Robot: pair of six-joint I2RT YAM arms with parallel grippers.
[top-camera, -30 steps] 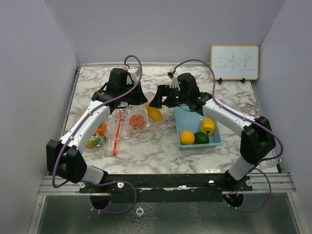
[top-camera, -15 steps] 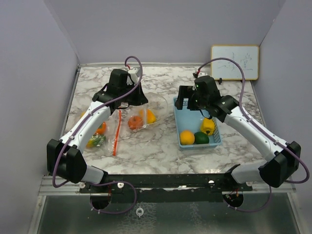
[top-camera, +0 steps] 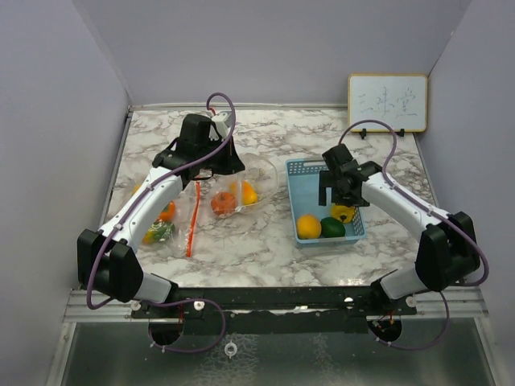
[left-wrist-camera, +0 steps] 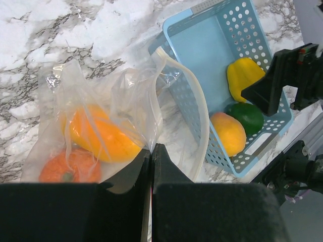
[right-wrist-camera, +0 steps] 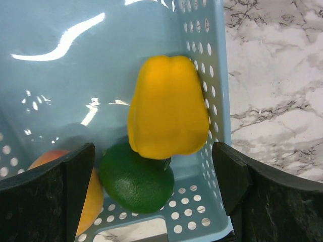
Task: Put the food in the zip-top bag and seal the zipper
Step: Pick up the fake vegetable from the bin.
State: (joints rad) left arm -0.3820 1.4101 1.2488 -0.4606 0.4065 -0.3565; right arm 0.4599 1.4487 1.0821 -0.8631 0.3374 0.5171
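A clear zip-top bag lies at mid-table with its mouth toward the blue basket. My left gripper is shut on the bag's edge and holds it up. Inside the bag are a yellow-orange mango and an orange-red tomato. My right gripper is open and empty. It hangs over the basket with its fingers either side of a yellow pepper. A dark green fruit and an orange lie next to the pepper.
The blue perforated basket stands right of the bag. A second clear bag with a red strip holds an orange and a green-yellow piece at the left. A whiteboard leans on the back wall.
My right gripper let go of the mango at the bag mouth and swung right, coming over the pepper in the basket. The mango lies in the bag. The left arm held still.
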